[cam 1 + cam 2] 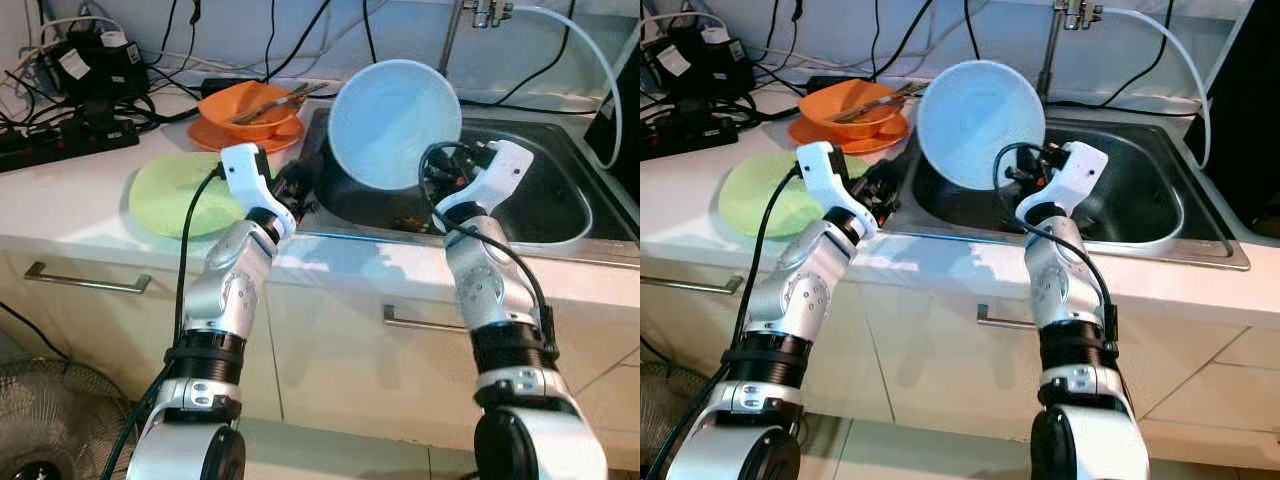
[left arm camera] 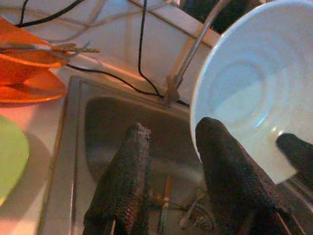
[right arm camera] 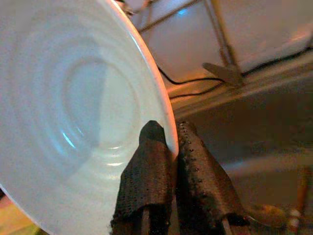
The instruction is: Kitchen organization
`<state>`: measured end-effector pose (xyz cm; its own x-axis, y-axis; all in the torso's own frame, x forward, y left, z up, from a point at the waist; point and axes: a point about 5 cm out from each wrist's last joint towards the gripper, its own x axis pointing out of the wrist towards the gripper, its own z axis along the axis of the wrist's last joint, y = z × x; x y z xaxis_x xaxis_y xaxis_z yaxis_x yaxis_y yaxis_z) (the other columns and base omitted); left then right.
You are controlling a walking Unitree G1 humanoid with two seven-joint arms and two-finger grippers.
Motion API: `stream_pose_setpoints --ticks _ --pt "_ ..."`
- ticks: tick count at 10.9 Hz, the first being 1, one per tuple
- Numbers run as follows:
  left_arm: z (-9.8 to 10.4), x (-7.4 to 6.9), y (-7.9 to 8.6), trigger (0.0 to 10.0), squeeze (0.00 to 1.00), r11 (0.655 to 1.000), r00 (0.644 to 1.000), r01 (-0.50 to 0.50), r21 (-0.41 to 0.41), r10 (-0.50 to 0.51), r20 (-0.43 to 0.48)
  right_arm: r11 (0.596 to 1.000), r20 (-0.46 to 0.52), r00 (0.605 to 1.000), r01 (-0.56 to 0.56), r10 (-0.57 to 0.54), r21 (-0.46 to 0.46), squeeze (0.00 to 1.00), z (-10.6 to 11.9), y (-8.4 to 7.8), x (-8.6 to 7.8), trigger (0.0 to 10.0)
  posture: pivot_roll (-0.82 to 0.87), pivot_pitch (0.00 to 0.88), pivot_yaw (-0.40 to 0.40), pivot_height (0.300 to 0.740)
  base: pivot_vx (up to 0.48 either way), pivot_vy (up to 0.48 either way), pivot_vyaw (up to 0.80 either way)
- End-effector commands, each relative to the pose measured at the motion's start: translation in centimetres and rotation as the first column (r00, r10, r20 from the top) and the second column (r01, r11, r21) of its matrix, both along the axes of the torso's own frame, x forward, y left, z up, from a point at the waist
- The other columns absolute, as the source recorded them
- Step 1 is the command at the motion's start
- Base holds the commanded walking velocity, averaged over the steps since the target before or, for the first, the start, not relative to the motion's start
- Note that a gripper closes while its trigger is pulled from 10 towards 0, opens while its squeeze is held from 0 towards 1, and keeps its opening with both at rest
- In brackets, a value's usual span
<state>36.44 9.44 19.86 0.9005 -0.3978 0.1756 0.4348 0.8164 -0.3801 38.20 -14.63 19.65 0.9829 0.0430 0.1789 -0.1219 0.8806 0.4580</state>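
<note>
Over sink (image 1: pixel 560 200), right claw (image 3: pixel 168 147) pinches white bowl (image 1: pixel 395 125); left claw (image 2: pixel 171 166) spread; labels seemingly unreadable.

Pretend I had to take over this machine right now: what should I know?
Right end effector: shut on the rim of the white bowl, holding it tilted above the sink.
Left end effector: open and holding nothing, at the sink's left edge.
On the counter: a green plate, and an orange bowl with utensils in it, standing on an orange plate.
In the sink: a few utensils near the drain.
Done: white bowl lifted.
Left: set it down somewhere, probably with the other dishes; the sink utensils remain to sort.
</note>
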Motion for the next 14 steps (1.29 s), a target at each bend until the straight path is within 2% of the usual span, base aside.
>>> stream_pose_setpoints --ticks 1,2,3,4,5,7,9,14 --pt "-0.5 -0.4 -0.4 10.0 0.0 0.995 0.999 0.032 0.097 -0.031 -0.004 0.996 0.021 0.996 0.082 -0.081 -0.021 0.0 1.1 -1.1 0.6 10.0 0.12 0.0 0.042 0.74 0.0 0.0 0.0" --pt "-1.1 -0.9 -1.0 10.0 0.0 0.983 0.997 0.077 0.165 -0.074 -0.024 0.991 0.017 0.994 0.109 -0.108 -0.084 0.0 1.2 -1.4 1.0 10.0 0.13 0.0 0.041 0.74 0.0 0.0 0.0" --pt "-2.0 -1.7 -1.6 10.0 0.0 0.96 0.99 0.137 0.245 -0.123 -0.072 0.974 -0.005 0.992 0.125 -0.128 -0.19 0.0 0.9 -1.3 1.5 10.0 0.13 0.0 0.039 0.74 0.0 0.0 0.0" --pt "-2.9 -2.4 -1.8 10.0 0.0 0.939 0.983 0.17 0.299 -0.141 -0.117 0.954 -0.062 0.985 0.142 -0.164 -0.264 0.0 0.2 -1.3 1.9 10.0 0.15 0.0 0.033 0.74 0.0 0.0 0.0" --pt "-3.4 -2.9 -1.9 10.0 0.0 0.927 0.978 0.192 0.321 -0.152 -0.143 0.945 -0.075 0.982 0.146 -0.175 -0.293 0.0 -0.1 -1.4 2.1 10.0 0.16 0.0 0.031 0.74 0.0 0.0 0.0" --pt "-3.9 -3.8 -1.9 10.0 0.0 0.916 0.972 0.209 0.341 -0.155 -0.179 0.919 -0.12 0.973 0.138 -0.195 -0.368 0.0 -1.1 -1.4 2.4 10.0 0.18 0.007 0.023 0.74 0.0 0.0 0.0" --pt "-3.8 -4.5 -1.8 10.0 0.0 0.912 0.97 0.211 0.352 -0.151 -0.192 0.895 -0.161 0.972 0.088 -0.174 -0.437 0.0 -1.9 -0.7 2.5 10.0 0.21 0.024 0.018 0.74 0.0 0.0 0.0" --pt "-4.1 -5.9 -1.7 10.0 0.0 0.907 0.962 0.22 0.36 -0.14 -0.235 0.886 -0.233 0.961 0.026 -0.15 -0.463 0.0 -3.8 0.1 2.1 10.0 0.24 0.057 0.018 0.74 0.0 0.0 0.0"
